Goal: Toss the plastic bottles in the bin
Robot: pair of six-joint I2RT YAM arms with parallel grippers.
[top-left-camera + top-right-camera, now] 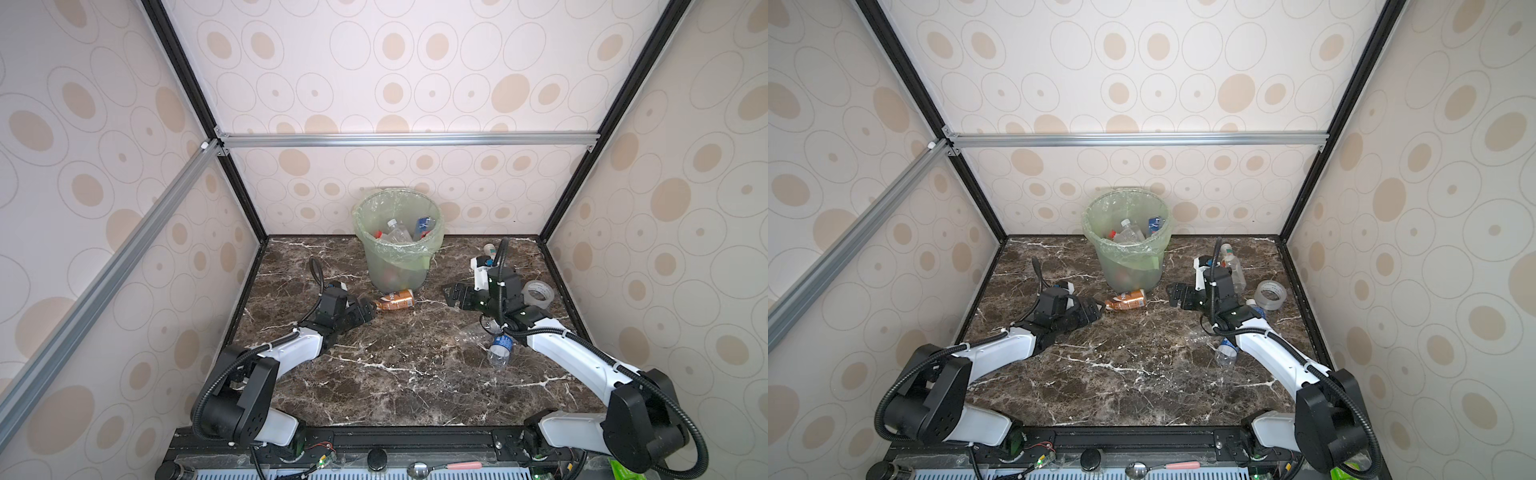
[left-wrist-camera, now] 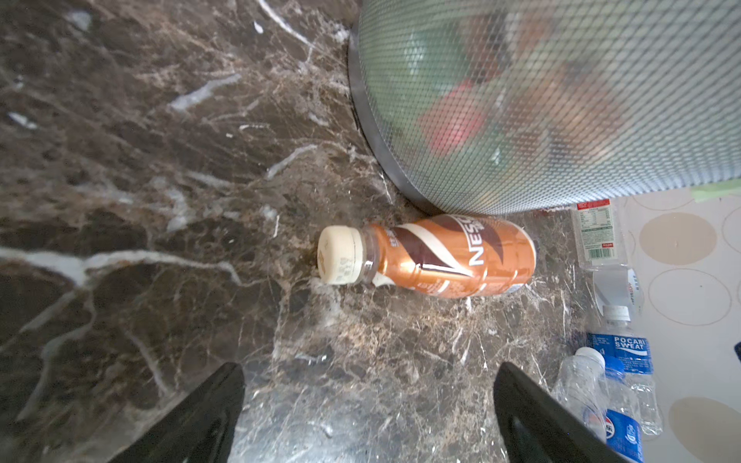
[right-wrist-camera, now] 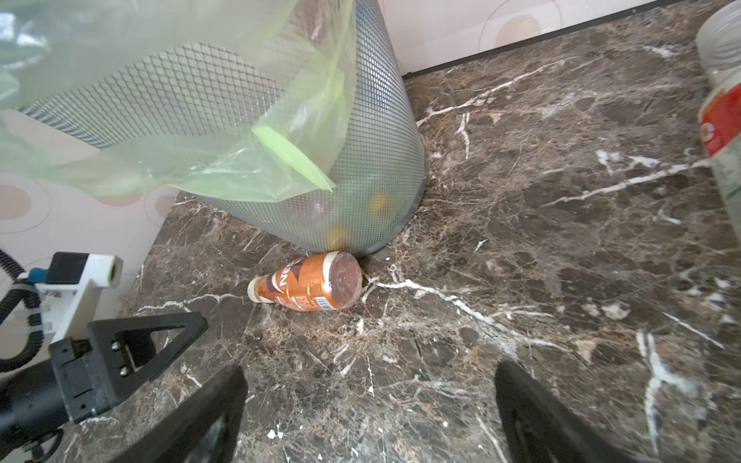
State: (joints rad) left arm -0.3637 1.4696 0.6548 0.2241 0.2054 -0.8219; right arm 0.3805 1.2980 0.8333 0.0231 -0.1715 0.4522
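I read the left gripper (image 2: 369,366) as spread wide and empty, its tips just short of the cap of the brown-labelled bottle (image 1: 395,300). That bottle lies on its side on the table (image 1: 374,395) at the foot of the bin (image 1: 384,270). The right gripper (image 3: 371,371) is likewise spread and empty. 2 blue-labelled bottles lie beneath the right arm.

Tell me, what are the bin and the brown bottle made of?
The bin looks like see-through grey metal wire mesh: blurry colours show through. Its bag looks like thin, crinkly pale green plastic film. The brown bottle seems clear plastic at the neck, under a shiny label, with a matte cream cap.
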